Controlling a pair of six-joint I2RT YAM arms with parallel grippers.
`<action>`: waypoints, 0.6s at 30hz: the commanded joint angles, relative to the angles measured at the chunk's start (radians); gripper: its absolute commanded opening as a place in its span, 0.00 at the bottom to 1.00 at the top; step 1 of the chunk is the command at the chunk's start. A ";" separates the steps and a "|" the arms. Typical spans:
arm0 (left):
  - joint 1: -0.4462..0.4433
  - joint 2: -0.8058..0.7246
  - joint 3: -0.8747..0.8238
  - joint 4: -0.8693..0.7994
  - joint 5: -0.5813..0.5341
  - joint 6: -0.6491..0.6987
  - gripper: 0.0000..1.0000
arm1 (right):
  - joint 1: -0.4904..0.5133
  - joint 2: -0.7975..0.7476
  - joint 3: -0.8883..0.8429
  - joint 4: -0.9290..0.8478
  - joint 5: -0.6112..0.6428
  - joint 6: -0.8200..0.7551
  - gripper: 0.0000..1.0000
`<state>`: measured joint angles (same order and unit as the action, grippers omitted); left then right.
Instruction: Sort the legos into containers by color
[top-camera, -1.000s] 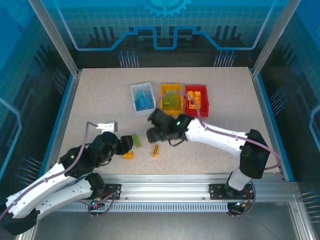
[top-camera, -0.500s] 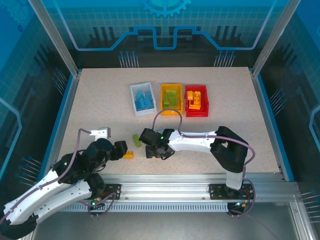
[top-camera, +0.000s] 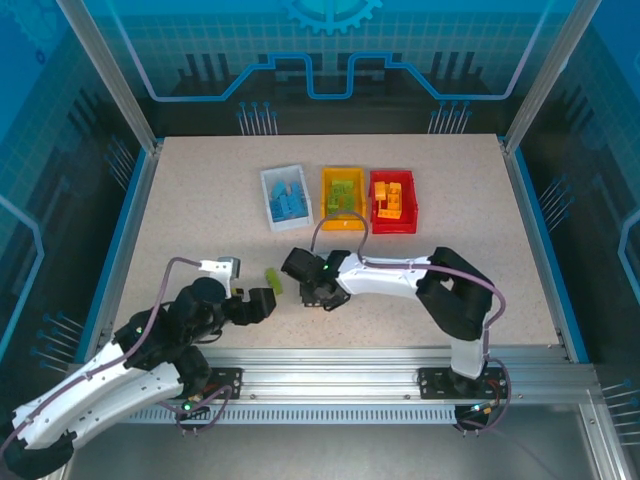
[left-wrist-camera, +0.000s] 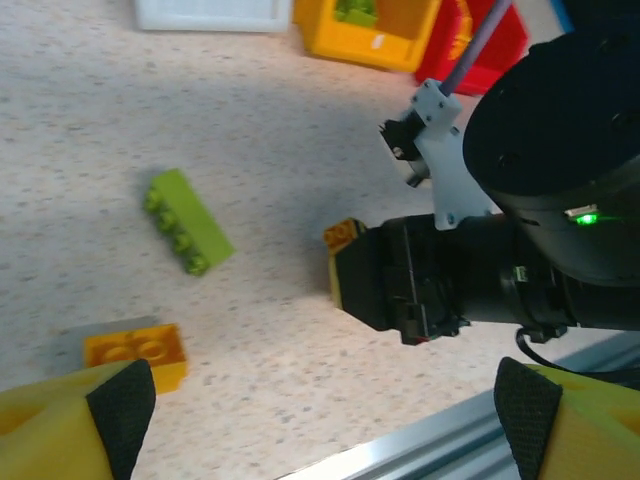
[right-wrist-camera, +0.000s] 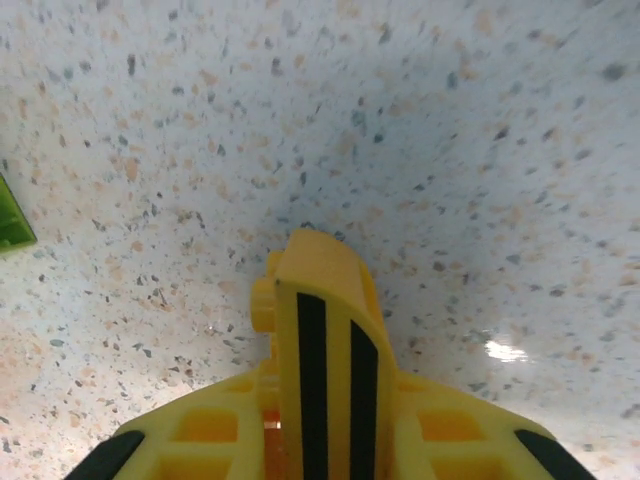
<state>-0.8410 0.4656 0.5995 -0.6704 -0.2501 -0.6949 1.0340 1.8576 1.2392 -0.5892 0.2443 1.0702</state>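
Right gripper (top-camera: 318, 296): closed on a yellow, black-striped brick (right-wrist-camera: 325, 350), tip down on the counter (top-camera: 180, 220), near centre. Left gripper (top-camera: 256, 302): wide open, empty, above an orange brick (left-wrist-camera: 135, 352); green brick (left-wrist-camera: 185, 222) just beyond. White bin (top-camera: 268, 200), yellow bin (top-camera: 326, 195), red bin (top-camera: 374, 205): side by side, far centre.

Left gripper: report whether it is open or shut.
Open. In the left wrist view the left gripper has its pads far apart at the bottom corners, with nothing held between them.
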 joint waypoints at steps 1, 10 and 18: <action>-0.004 0.026 -0.005 0.163 0.087 0.071 0.96 | -0.079 -0.171 -0.027 -0.085 0.125 -0.067 0.18; -0.004 0.362 0.122 0.424 0.132 0.155 0.99 | -0.545 -0.213 0.100 -0.154 0.073 -0.446 0.18; -0.004 0.526 0.225 0.463 0.114 0.195 0.99 | -0.740 0.118 0.477 -0.299 0.104 -0.565 0.20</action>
<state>-0.8410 0.9745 0.7803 -0.2550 -0.1421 -0.5419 0.3229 1.8854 1.6222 -0.7757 0.3336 0.5827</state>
